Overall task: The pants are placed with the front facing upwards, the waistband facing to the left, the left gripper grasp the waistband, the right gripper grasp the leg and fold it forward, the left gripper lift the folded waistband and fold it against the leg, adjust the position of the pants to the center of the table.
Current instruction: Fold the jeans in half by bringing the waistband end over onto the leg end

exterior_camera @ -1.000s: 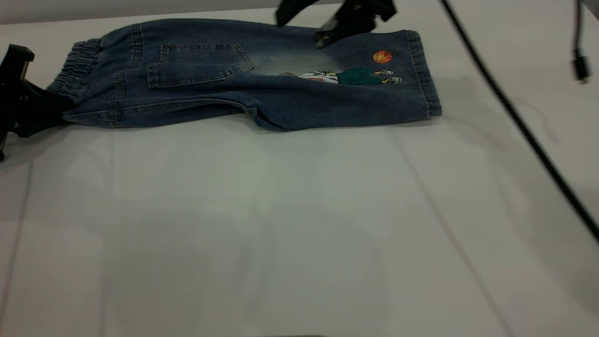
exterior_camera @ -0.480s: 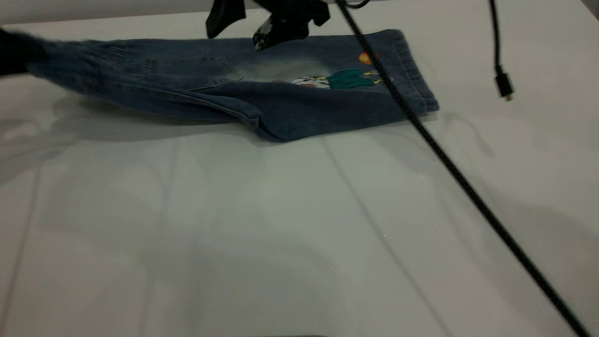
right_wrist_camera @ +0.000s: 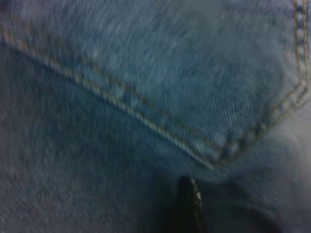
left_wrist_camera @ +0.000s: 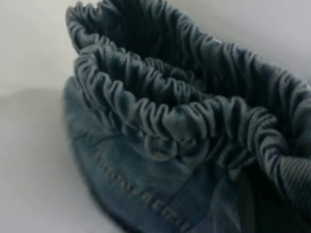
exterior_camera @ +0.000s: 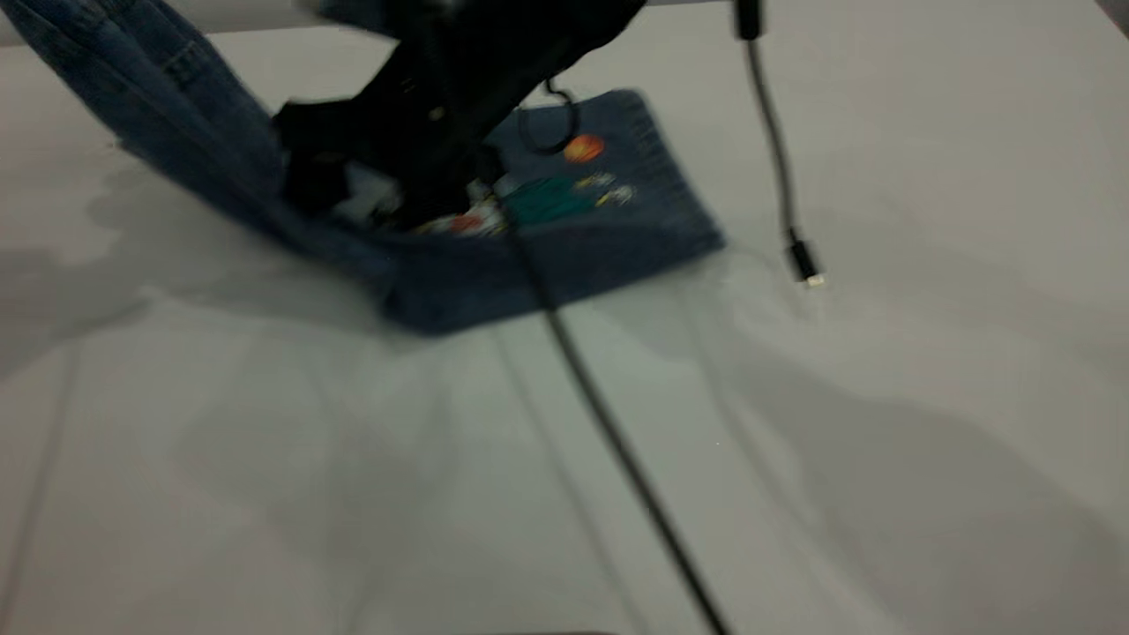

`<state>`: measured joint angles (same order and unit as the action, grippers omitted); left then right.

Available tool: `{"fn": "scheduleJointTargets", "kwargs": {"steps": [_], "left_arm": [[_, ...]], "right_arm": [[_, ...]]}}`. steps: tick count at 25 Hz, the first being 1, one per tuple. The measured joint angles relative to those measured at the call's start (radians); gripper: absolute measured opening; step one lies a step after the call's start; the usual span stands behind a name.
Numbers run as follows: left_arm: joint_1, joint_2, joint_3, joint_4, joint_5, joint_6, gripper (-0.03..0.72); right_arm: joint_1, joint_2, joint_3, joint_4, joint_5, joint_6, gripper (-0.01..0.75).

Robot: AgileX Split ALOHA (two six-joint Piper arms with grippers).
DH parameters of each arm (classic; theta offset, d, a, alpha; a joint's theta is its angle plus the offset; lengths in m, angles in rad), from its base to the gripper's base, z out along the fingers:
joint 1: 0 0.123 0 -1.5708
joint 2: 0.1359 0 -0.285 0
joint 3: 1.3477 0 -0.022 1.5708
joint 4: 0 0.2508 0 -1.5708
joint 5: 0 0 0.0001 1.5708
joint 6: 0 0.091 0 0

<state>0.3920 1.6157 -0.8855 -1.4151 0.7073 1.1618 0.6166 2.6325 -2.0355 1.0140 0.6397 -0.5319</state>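
Nearest me, the big plain white smooth counter (exterior_camera: 370,494) lies bare, crossed by a thick black cable (exterior_camera: 617,441) running from about five o'clock up toward the arm. A thinner black cord with a small plug end (exterior_camera: 804,265) dangles at roughly two o'clock, its tip just above the surface.

Further back sit the small blue denim pants (exterior_camera: 564,256), toward eleven o'clock. The blue denim leg with the stitched hem cuff (exterior_camera: 653,176) lies flat on the counter, cartoon print and orange ball (exterior_camera: 583,148) facing up. The other end of the pants is hoisted off the counter, a sheet of denim climbing steeply to the ten o'clock corner and out of the exterior view.

Over the fold is the right gripper, a black pointed claw on a thick black wrist (exterior_camera: 388,198), pressing down on the denim just beside the print. From its own wrist camera, one dark fingertip (right_wrist_camera: 187,204) touches the fabric right below the stitched corner of a rear patch pocket (right_wrist_camera: 204,97). Those fingers are spread.

The left gripper itself is out of sight. Its wrist camera fills up with the ruched, gathered elastic waistband of dark blue denim (left_wrist_camera: 194,116), bunched in two crinkled layers close to the lens, raised above the counter. Its fingers are not visible.
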Motion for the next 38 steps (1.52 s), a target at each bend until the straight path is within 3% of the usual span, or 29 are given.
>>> {"fn": "scheduleJointTargets", "kwargs": {"steps": [3, 9, 12, 17, 22, 25, 29, 34, 38], "left_arm": [[0.000, -0.025, 0.000, 0.006, 0.008, -0.002, 0.084], [-0.023, -0.028, 0.000, 0.042, 0.030, -0.004, 0.084], [-0.102, -0.028, 0.000, 0.053, 0.027, 0.001, 0.084], [-0.309, -0.029, 0.000, 0.052, -0.067, 0.003, 0.084], [-0.520, -0.028, 0.000, 0.042, -0.257, 0.003, 0.084], [-0.617, -0.009, 0.000, 0.001, -0.362, 0.003, 0.084], [-0.701, 0.072, -0.002, -0.085, -0.476, 0.004, 0.084], [-0.754, 0.240, -0.055, -0.111, -0.501, 0.005, 0.097], [-0.772, 0.343, -0.118, -0.111, -0.469, 0.076, 0.208]], "right_arm": [[0.001, 0.000, -0.037, -0.073, 0.069, 0.035, 0.506], [-0.096, -0.002, -0.172, -0.287, 0.226, 0.160, 0.506], [-0.157, -0.007, -0.265, -0.327, 0.305, 0.189, 0.506], [-0.261, -0.051, -0.442, -0.345, 0.445, 0.215, 0.506], [-0.361, -0.089, -0.625, -0.349, 0.540, 0.249, 0.506], [-0.405, -0.118, -0.663, -0.350, 0.566, 0.255, 0.506], [-0.439, -0.162, -0.669, -0.350, 0.608, 0.256, 0.506], [-0.453, -0.171, -0.673, -0.350, 0.615, 0.256, 0.506], [-0.454, -0.171, -0.673, -0.350, 0.616, 0.255, 0.506]]}}
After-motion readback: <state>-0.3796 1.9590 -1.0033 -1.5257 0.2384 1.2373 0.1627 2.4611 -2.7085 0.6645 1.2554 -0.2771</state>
